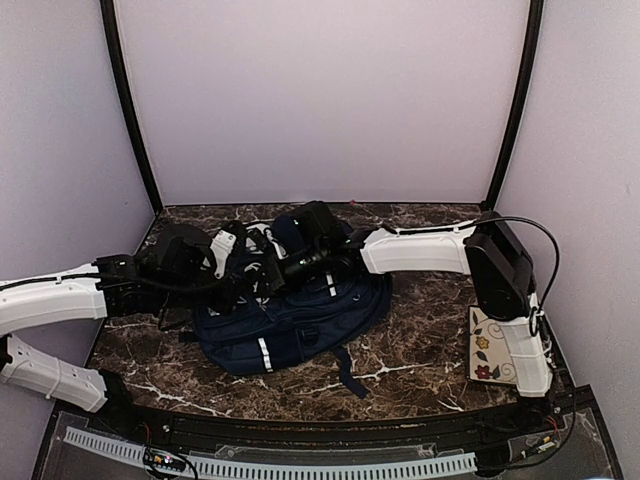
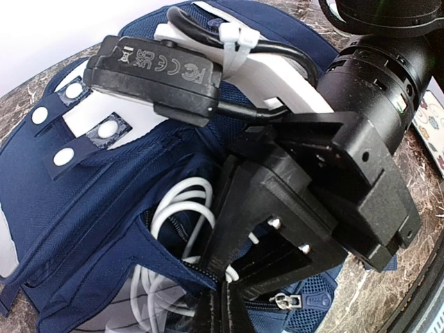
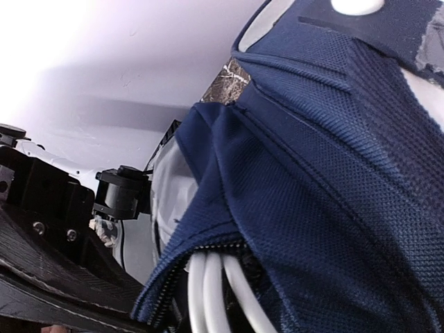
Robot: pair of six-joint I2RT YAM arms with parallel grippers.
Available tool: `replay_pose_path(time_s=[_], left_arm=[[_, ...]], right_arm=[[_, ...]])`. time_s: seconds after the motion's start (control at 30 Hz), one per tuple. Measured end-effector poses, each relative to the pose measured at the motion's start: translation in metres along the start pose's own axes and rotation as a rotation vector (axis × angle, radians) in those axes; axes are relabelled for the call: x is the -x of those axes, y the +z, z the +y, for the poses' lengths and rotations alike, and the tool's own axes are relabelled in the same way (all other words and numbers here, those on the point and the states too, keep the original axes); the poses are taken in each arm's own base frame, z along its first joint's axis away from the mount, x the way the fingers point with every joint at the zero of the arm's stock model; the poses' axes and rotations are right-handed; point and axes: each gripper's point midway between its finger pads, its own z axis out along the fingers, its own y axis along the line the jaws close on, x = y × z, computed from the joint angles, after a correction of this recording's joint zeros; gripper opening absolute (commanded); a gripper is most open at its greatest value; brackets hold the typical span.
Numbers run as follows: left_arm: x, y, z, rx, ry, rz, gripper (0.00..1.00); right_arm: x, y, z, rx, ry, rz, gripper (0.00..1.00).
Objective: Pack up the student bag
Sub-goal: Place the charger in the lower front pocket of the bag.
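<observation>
— Marble bench [image 1: 430, 310], centre: the student bag [image 1: 290, 325] lies flat, pocket unzipped, white cable [image 2: 173, 208] partly inside.
— Jaws?
— The right gripper [image 2: 220, 269] seems clenched on the pocket lip. The left gripper [image 1: 238, 272]: at the open pocket's edge. Loose coils to tuck, zip to close. A floral card [image 1: 487, 350] lies at the right edge.

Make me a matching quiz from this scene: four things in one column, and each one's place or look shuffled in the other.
Things:
1. student bag
2. white cable
3. flowered cream card
4. table

Place or look:
A. beside the right arm's base
B. dark marble pattern
C. navy blue, in the middle of the table
D. inside the bag's open pocket

Pairs: 1-C, 2-D, 3-A, 4-B
</observation>
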Motion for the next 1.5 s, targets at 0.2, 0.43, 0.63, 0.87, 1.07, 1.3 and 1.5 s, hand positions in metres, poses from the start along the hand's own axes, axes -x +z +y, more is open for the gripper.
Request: replay_pose_path(time_s=[0.2, 0.43, 0.63, 0.87, 1.07, 1.3, 1.5], left_arm=[[0.004, 0.0, 0.009, -0.002, -0.045, -0.031, 0.0], [0.009, -0.001, 0.01, -0.054, -0.118, -0.071, 0.0], [-0.011, 0.008, 0.015, -0.045, -0.158, -0.038, 0.0], [-0.013, 0.008, 0.015, -0.048, -0.173, -0.044, 0.0], [-0.012, 0.007, 0.015, -0.05, -0.173, -0.046, 0.0], [-0.011, 0.003, 0.015, -0.051, -0.168, -0.046, 0.0], [-0.006, -0.001, 0.015, -0.047, -0.147, -0.04, 0.0]], right_arm=[[0.001, 0.0, 0.001, 0.026, 0.001, 0.012, 0.14], [0.002, -0.017, 0.001, -0.045, -0.039, -0.021, 0.43], [0.001, -0.051, 0.018, -0.115, -0.058, -0.032, 0.48], [0.009, -0.079, 0.023, -0.226, -0.076, -0.071, 0.67], [0.022, -0.07, 0.004, -0.282, -0.075, -0.096, 0.43], [0.022, -0.05, -0.01, -0.271, -0.058, -0.078, 0.0], [0.021, -0.042, -0.01, -0.244, -0.056, -0.067, 0.0]])
